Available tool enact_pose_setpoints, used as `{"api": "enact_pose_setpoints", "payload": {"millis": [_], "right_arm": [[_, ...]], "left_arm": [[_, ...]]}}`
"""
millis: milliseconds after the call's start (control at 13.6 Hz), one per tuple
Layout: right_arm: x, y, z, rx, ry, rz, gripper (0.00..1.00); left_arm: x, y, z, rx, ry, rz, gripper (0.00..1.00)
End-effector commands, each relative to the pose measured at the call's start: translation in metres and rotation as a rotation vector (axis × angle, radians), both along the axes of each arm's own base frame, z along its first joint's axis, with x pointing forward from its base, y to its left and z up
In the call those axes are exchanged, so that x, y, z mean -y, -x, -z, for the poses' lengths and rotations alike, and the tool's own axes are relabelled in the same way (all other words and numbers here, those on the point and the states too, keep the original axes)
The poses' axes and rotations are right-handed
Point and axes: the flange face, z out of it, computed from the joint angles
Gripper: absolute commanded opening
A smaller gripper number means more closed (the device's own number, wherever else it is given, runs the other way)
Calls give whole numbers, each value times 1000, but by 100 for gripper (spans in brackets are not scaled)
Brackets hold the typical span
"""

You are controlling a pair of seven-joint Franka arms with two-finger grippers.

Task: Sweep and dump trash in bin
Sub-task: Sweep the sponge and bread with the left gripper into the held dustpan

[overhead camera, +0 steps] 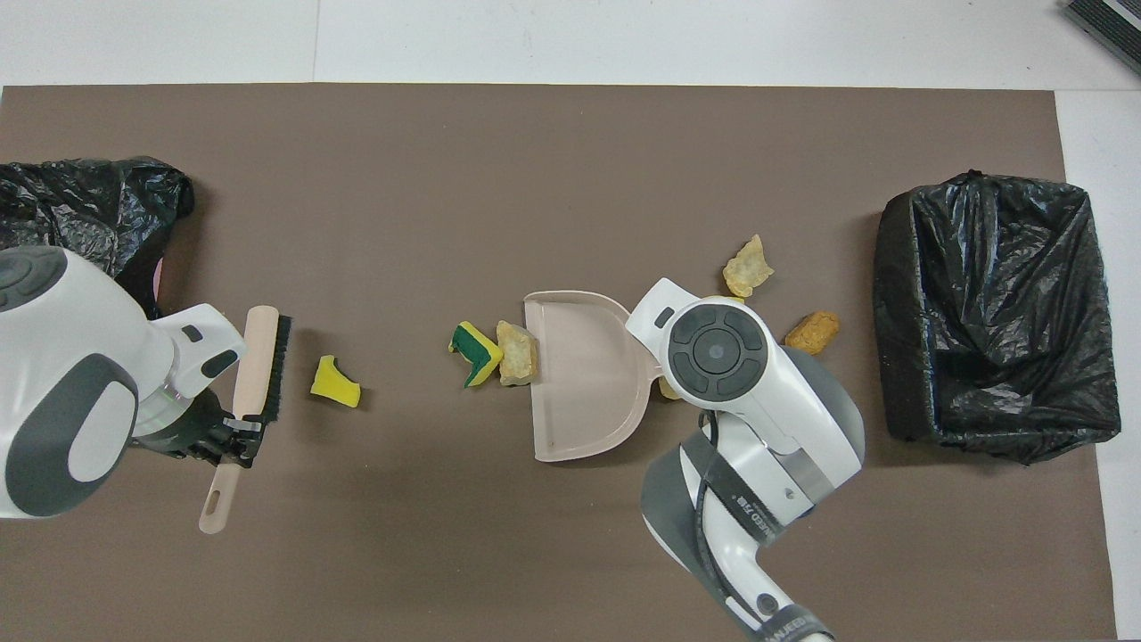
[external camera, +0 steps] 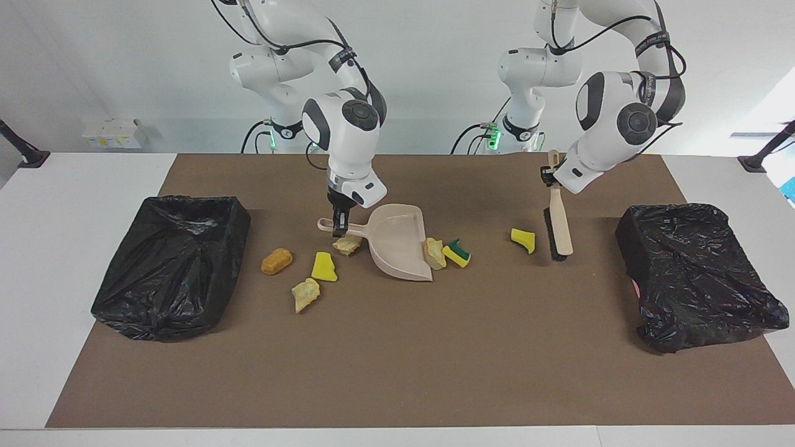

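Trash lies scattered mid-mat around the beige dustpan (external camera: pixel 397 245). Taking the pan as the clock's centre in the facing view: a tan rocky chunk (external camera: pixel 434 253) touches the pan's open lip at about four o'clock, with a yellow-and-green foam wedge (external camera: pixel 458 252) just beside it; a second tan chunk (external camera: pixel 347 244) sits against the handle's root at nine; a yellow wedge (external camera: pixel 324 267) lies near eight; a third tan chunk (external camera: pixel 305 295) lies farther out at seven to eight; the orange-brown nugget (external camera: pixel 276 261) lies out at nine, toward the right arm's end of the table. One more yellow wedge (external camera: pixel 523 239) rests well apart at three o'clock, just beside the bristles of the brush (external camera: pixel 558 226).

The right gripper (external camera: pixel 339 225) is clenched on the dustpan's handle, the pan tilted with its handle end held up off the brown mat (external camera: pixel 397 347). The left gripper (external camera: pixel 549 178) grasps the brush by its handle, the brush held up in the air with its bristles clear of the mat.

Two bins lined with black bags stand at the mat's ends: one bin (external camera: pixel 171 264) at the right arm's end, the other bin (external camera: pixel 695 270) at the left arm's end.
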Motion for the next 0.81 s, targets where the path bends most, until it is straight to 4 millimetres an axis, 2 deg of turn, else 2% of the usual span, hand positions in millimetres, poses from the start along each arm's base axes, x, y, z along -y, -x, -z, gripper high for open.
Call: {"api": "enact_pose_setpoints", "payload": {"millis": [0,73,293,366,440,513,733], "right_arm": [[-5,5,4,3,0,-46,0],[-5,5,8,-1,2,-43,0],[-29,12,22,5,-3,-16,0],[-34,12,26,11,-8,0,0],[-48,16,28,15,-10,-8,0],[-53,16,27,18,-12,-6,0],[-59,15,24,26,-19,1,0]], "left_arm": [[-3,37,17,58,-31,-40,0],[1,40,27,48,-51,-82,0],[31,39,41,68,-67,-75,0],[49,39,47,79,-68,-63,0],[66,38,54,95,-72,-61,0],[77,35,60,102,-70,-64,0],[105,38,60,107,-13,-33,0]]}}
